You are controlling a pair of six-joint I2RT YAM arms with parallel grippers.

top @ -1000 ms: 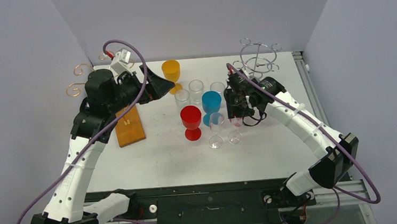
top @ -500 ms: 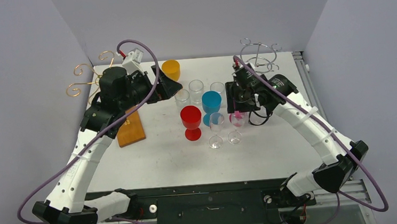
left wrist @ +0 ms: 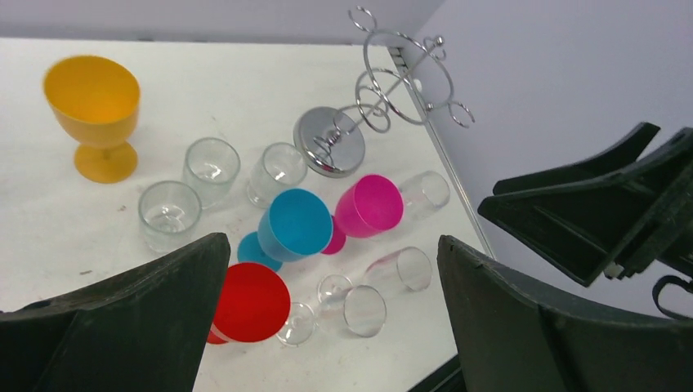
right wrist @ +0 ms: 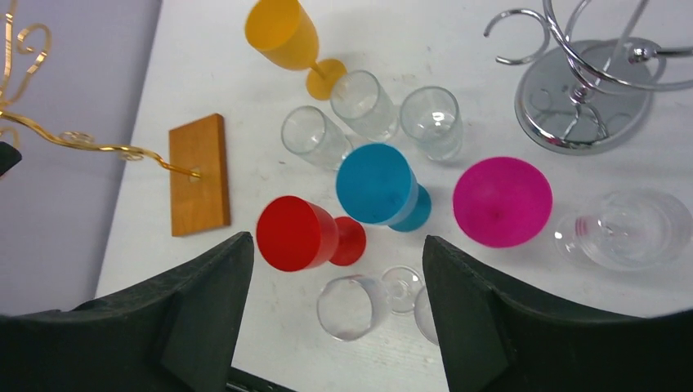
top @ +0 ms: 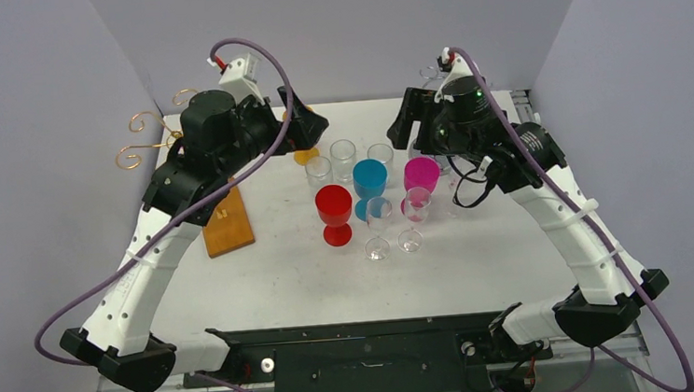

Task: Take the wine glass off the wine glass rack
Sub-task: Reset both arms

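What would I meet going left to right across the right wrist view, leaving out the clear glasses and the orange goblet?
wooden block → red goblet → blue goblet → pink goblet → chrome rack base

Your overhead camera, fixed above and behind the arm bases, takes in the whole white table [top: 265,277] up to the back wall. Your left wrist camera looks down from high on the left, between its own fingers [left wrist: 122,327], toward the chrome rack [left wrist: 328,140]. Your right wrist camera faces almost straight down, nearer. All three share the magenta goblet [right wrist: 502,201].
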